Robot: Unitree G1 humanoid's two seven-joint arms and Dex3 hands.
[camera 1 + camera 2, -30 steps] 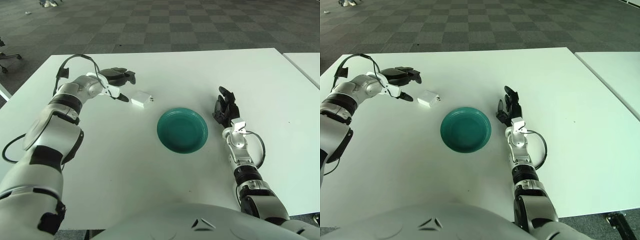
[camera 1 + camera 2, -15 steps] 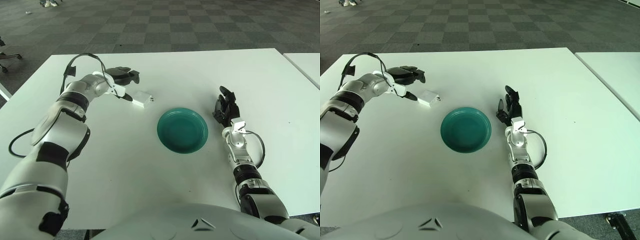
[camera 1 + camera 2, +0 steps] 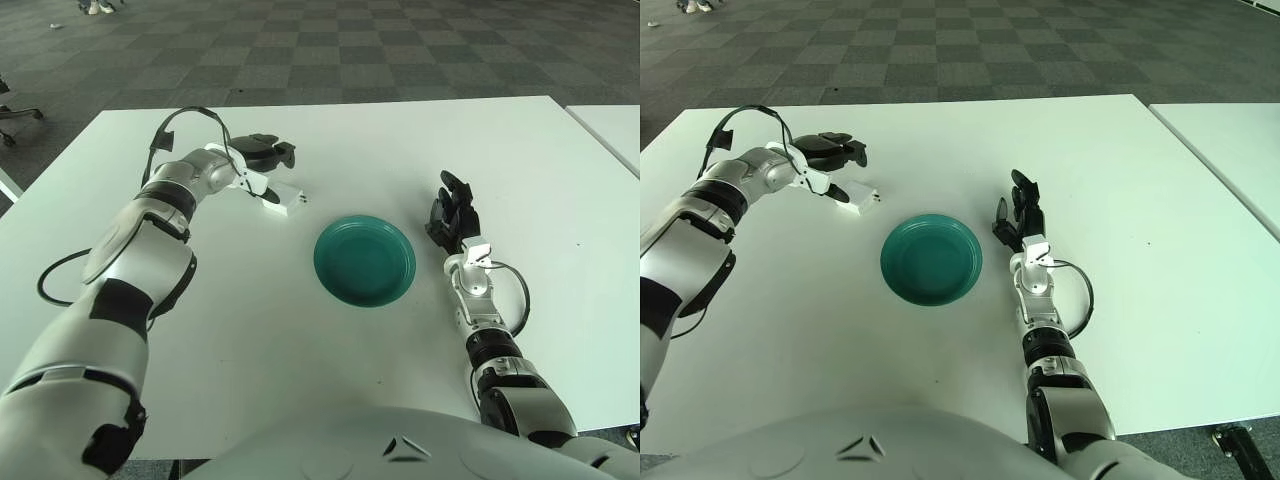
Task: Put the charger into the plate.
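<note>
On the white counter [image 3: 250, 300], from left to right, the left robot hand [image 3: 264, 168] reaches with spread fingers over the white charger [image 3: 288, 198] without grasping it, the empty green plate [image 3: 365, 260] lies nearby, and the right robot hand [image 3: 451, 215] shows beside it, fingers relaxed.

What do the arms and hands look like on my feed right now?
Both arms are silver-grey shells with black joint sections. The left hand has black fingers with white segments, and a black cable loops over its wrist. The right hand is black, on a white wrist; a black cable loops beside that forearm.
</note>
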